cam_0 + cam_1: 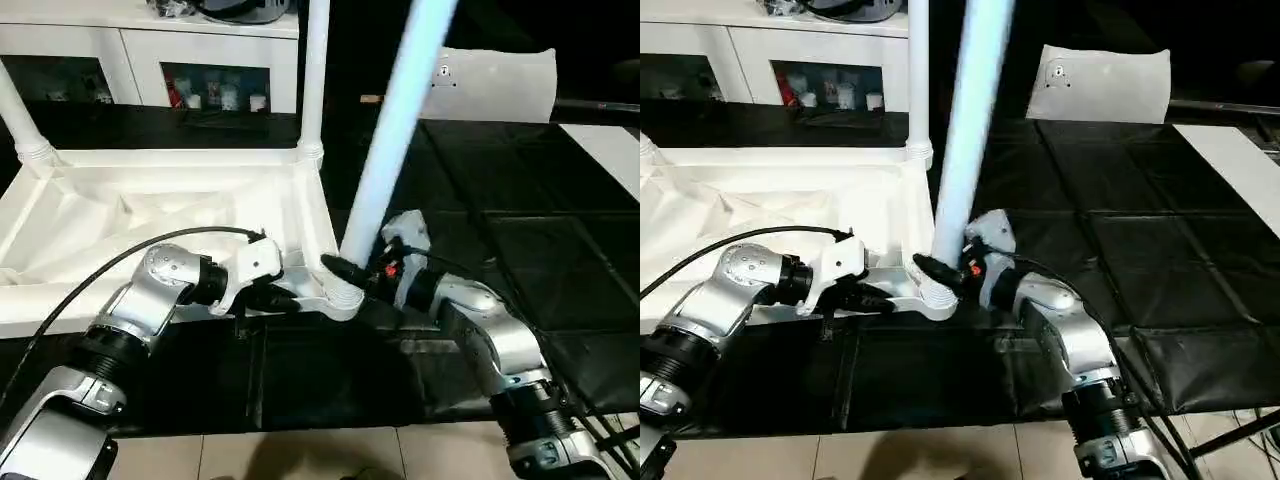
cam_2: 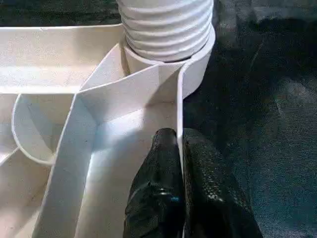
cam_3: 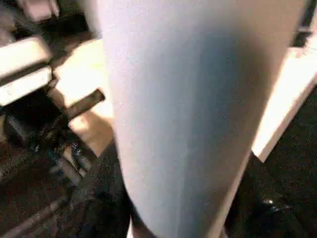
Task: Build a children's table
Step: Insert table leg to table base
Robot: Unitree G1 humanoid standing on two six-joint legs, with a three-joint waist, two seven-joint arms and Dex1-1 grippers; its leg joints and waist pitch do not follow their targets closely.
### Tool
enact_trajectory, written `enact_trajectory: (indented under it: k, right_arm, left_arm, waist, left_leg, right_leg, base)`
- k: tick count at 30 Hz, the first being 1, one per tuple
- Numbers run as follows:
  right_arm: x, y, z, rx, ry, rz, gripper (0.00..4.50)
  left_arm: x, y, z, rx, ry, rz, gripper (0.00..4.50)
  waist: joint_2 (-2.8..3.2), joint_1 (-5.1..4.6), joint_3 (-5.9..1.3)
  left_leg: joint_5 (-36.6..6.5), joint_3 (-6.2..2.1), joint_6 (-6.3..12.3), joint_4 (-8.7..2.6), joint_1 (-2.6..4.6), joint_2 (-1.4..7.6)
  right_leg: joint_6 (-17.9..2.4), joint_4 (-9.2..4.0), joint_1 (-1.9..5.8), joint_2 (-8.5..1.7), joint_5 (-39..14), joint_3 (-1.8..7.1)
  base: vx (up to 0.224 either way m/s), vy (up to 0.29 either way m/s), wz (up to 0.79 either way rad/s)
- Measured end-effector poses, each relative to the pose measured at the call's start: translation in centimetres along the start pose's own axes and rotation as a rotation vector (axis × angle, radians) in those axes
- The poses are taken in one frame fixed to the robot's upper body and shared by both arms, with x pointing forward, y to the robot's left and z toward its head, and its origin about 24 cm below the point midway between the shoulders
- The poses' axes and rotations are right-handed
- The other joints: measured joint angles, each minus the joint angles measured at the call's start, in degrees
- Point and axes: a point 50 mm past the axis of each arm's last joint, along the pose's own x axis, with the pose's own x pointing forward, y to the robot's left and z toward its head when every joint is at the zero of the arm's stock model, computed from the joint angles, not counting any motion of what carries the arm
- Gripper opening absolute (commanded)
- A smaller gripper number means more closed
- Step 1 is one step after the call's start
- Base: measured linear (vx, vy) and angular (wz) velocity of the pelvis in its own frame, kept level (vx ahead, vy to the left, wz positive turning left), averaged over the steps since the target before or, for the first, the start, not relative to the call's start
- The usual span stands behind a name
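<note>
Underside up, the white square plastic tabletop [image 1: 180,215] lies on the black mat [image 1: 520,230], sockets exposed for legs. Long white tapered tubular leg [image 1: 395,130] stands in the near corner socket [image 1: 343,298], right gripper [image 1: 352,270] clasping its base, likely seating it. Left gripper [image 2: 179,163] pinches the rim, bracing. Threads partly visible; seating depth hidden.

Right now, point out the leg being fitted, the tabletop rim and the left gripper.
leg being fitted [image 1: 395,130], left eye view, middle of its shaft.
tabletop rim [image 2: 179,106], left wrist view, wall edge above the fingers.
left gripper [image 2: 179,136], left wrist view, between its fingertips, pinching the rim.
</note>
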Motion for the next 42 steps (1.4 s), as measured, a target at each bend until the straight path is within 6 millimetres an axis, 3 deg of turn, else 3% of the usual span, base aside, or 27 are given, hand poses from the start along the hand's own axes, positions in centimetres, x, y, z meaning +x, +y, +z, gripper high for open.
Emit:
enact_trajectory:
  k: [10, 16, 20, 25, 34, 42]
  right_arm:
    - [-1.7, 0.5, -1.6, 0.030, -0.078, -0.048, 1.90]
    - [-1.7, 1.3, -1.5, -0.177, -0.025, -0.012, 1.90]
    - [-1.3, 1.3, -1.2, -0.207, -0.015, 0.011, 1.90]
    - [-0.7, 1.1, -1.0, -0.228, 0.015, 0.060, 1.90]
    - [-1.1, 1.3, -1.1, -0.240, 0.067, 0.209, 1.90]
    - [-1.3, 1.5, -1.2, -0.241, 0.073, 0.233, 1.90]
  left_arm:
    - [0.1, -0.1, 0.1, 0.005, -0.003, -0.015, 0.00]
    - [0.2, -0.1, 0.2, 0.020, -0.002, -0.017, 0.00]
    - [0.2, -0.1, 0.1, 0.023, 0.000, -0.017, 0.00]
    - [0.0, -0.1, 0.0, 0.024, 0.007, -0.017, 0.00]
    - [-0.1, -0.5, 0.1, 0.076, 0.025, -0.097, 0.00]
    - [-0.2, -0.2, 0.1, 0.101, 0.048, -0.121, 0.00]
  waist:
    - [0.17, 0.47, -0.02]
    - [0.19, 0.77, -0.04]
    - [0.18, 0.66, -0.04]
    - [-0.19, 0.16, -0.14]
    - [-1.10, 0.45, -0.72]
    - [-1.12, 0.99, -0.69]
  left_leg:
    - [0.0, 0.06, 0.00, -0.28, 0.02, 0.00]
    - [0.0, 0.07, -0.01, -0.37, 0.05, -0.01]
    - [0.0, 0.08, -0.01, -0.36, 0.07, 0.00]
    - [0.0, 0.08, -0.07, -0.37, 0.08, 0.00]
    - [0.1, 0.10, 0.12, -0.90, 0.09, -0.01]
    - [0.1, 0.14, -0.06, -1.02, 0.22, 0.00]
  right_leg:
    - [0.0, -0.17, -0.02, 0.00, 0.0, -0.01]
    - [0.0, -0.22, -0.01, 0.00, 0.0, -0.02]
    - [0.0, -0.22, 0.00, 0.00, 0.0, 0.00]
    - [0.0, -0.19, 0.00, 0.00, 0.0, 0.00]
    - [0.0, -0.69, 0.04, 0.01, 0.0, -0.11]
    - [0.0, -0.76, 0.09, 0.01, 0.0, -0.12]
  base:
    - [0.000, 0.000, 0.00]
    - [0.000, 0.000, 0.00]
    - [0.000, 0.000, 0.00]
    - [0.000, 0.000, 0.00]
    - [0.000, 0.000, 0.00]
    - [0.000, 0.000, 0.00]
